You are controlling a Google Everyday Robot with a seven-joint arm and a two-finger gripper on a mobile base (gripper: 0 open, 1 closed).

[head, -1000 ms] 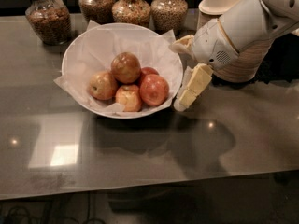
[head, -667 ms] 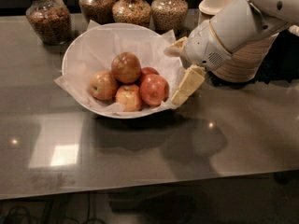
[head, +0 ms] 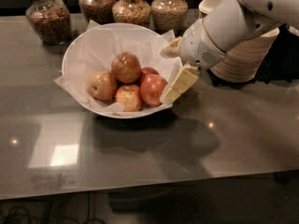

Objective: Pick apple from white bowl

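The white bowl (head: 77,50), lined with crinkled white paper, stands on the dark table and holds several apples. The bright red apple (head: 151,88) lies at the bowl's right side, next to a duller brownish-red apple (head: 125,67) on top and two yellowish ones in front. My gripper (head: 169,69) hangs at the bowl's right rim, just right of the red apple. It is open and empty: one cream finger (head: 179,83) reaches down over the rim beside the apple, the other (head: 170,49) sits higher, near the paper's edge.
Several glass jars (head: 131,7) of dry goods stand along the back of the table. A stack of tan paper bowls (head: 243,55) stands right behind my arm. The table's front edge runs along the bottom.
My gripper has moved left, from beside the bowl to over its right rim, closer to the red apple. The apples and the bowl have not moved.
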